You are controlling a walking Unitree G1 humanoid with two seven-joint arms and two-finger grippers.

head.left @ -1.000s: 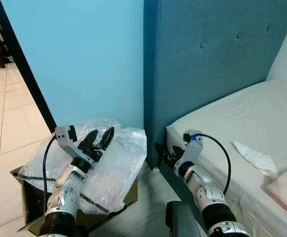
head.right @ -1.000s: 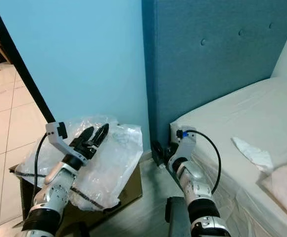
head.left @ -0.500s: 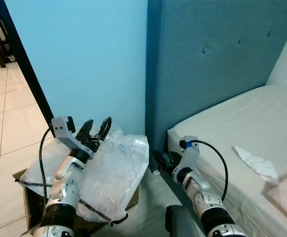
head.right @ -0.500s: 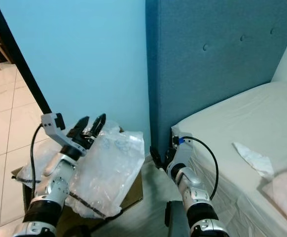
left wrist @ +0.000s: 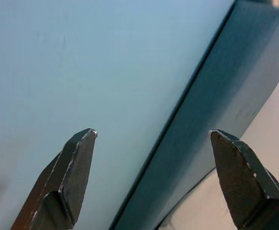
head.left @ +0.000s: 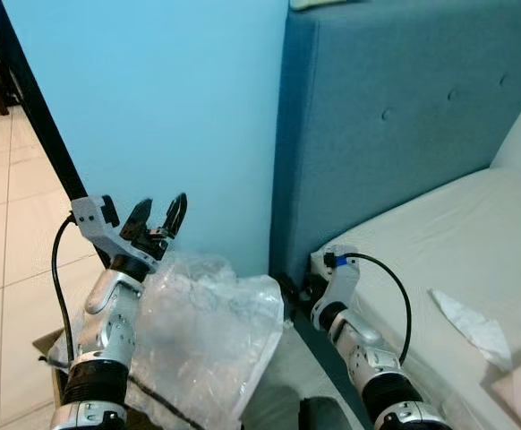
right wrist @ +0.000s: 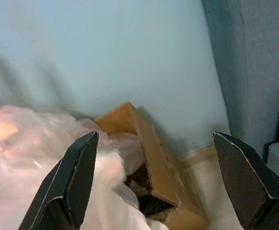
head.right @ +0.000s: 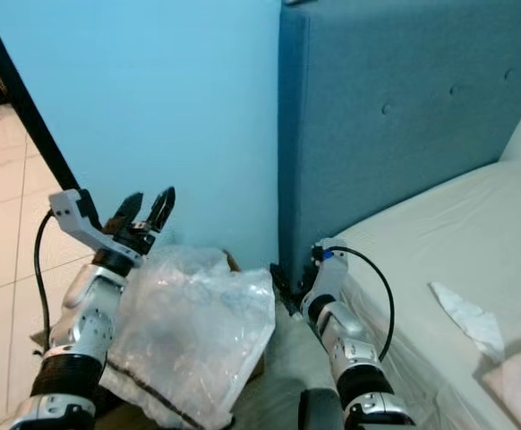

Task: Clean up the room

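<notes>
My left gripper (head.left: 159, 212): raised against the light blue wall (head.left: 171, 107), fingers spread, nothing between them. Clear plastic bag (head.left: 207, 336): just below and beside it, crumpled, draped over a cardboard box (right wrist: 151, 165) on the floor; whether any finger touches the plastic I cannot tell. My right gripper (right wrist: 156, 182): low by the bed's corner, fingers wide apart and empty, aimed at the box and bag. Teal headboard (head.left: 395, 116): upright, beside the wall. Bed (head.left: 448, 242): white sheet, with a crumpled white tissue (head.left: 469, 315) lying on it, well apart from both grippers.
</notes>
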